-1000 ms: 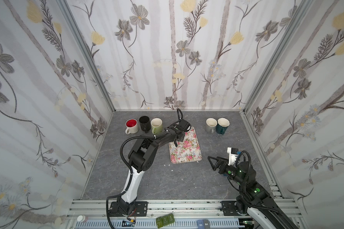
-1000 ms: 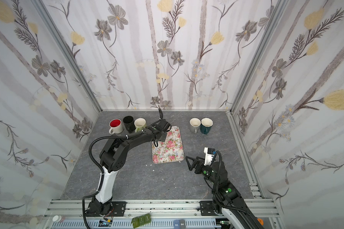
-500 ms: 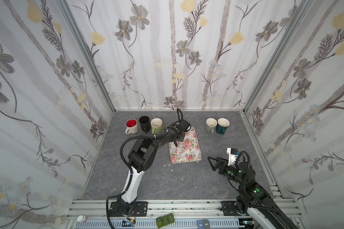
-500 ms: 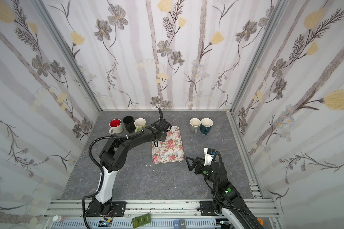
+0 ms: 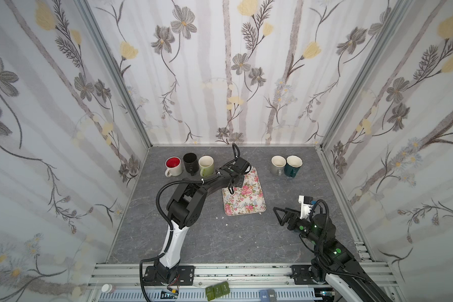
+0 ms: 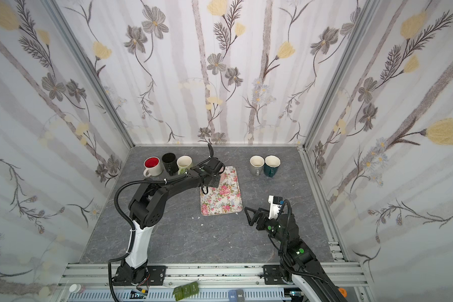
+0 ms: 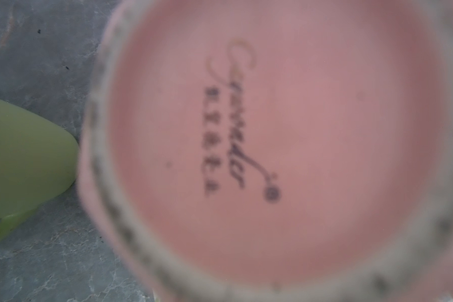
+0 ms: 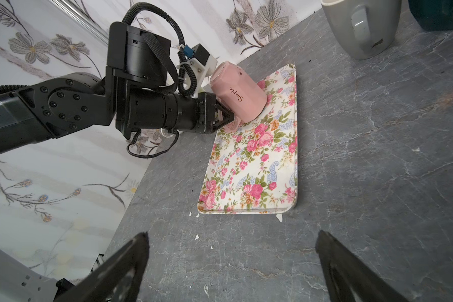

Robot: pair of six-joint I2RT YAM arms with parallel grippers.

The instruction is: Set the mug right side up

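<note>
Gripping the pink mug [image 8: 237, 94] at its handle, the left pincer [image 8: 226, 117] is pinched narrow and tight. The mug sits at the far end of the floral tray [image 8: 254, 170], and it is not flat. It leans over, mouth edge down on the tray and base lifted back toward the arm, with the word "Simple" running along its side. From the left wrist view the mug's underside [image 7: 272, 143] fills nearly the whole picture, pink with a dark printed mark that is too blurred to read. The green mug [image 7: 24, 162] peeks in just beside it on the grey stone-look table [image 7: 37, 52].

In both top views the left arm reaches out low across the table [image 5: 220, 243] to the tray's far left corner and covers most of the mug. Along the back stand three upright mugs in a row: a white one with a red inside [image 5: 173, 166], a black one [image 5: 190, 162] and the green one [image 5: 205, 164]. Further right, a grey mug [image 5: 277, 164] and a teal mug [image 5: 293, 166] stand touching, mouths up.

Over on the other side, the right pincer [image 8: 232, 233] is spread wide and holds nothing. It hangs above bare table near the tray's near right corner and points toward the tray. A few white crumbs lie by the tray's near edge.
</note>
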